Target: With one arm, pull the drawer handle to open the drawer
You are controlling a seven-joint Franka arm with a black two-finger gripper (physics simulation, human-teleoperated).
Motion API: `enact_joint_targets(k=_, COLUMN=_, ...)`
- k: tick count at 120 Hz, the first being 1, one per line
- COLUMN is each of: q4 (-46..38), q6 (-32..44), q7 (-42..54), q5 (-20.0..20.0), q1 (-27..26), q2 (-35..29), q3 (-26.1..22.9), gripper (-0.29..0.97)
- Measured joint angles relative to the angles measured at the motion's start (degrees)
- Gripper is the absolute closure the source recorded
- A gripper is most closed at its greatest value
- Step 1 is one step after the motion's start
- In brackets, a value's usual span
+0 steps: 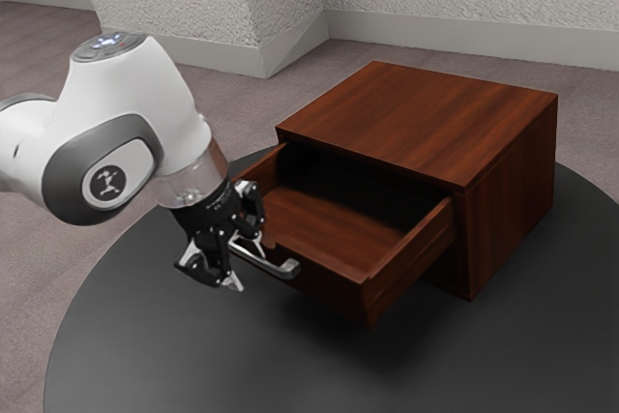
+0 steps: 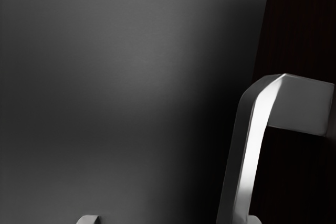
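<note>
The black 2-finger gripper (image 1: 221,273) was at the silver, bent metal bar handle (image 1: 276,260) on the front of the dark red-brown wooden drawer (image 1: 411,263). In the wrist view its 2 fingertips (image 2: 88,219) stood well apart. The handle (image 2: 252,145) lay between them, close to 1 only, so the gripper seemed open and hooked behind the bar, not clamped on it.

To pull well, I think the hand should move straight along the drawer's line, away from the square wooden cabinet (image 1: 416,113). It should not lift or twist, or the bar could slip off.

The drawer stood far out of the cabinet on the round black table (image 1: 484,355), and its inside looked empty.
</note>
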Motion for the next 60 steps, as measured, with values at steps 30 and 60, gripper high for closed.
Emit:
enact_joint_targets(k=30, q4=0.08, q6=-1.86, q7=-0.26, q5=0.01, q1=-0.02, q2=-0.62, q3=0.08, gripper=0.38)
enact_joint_targets(k=60, q4=0.18, q6=-2.66, q7=-0.43, q5=-0.01, q1=-0.05, q2=-0.66, q3=0.1, gripper=0.36)
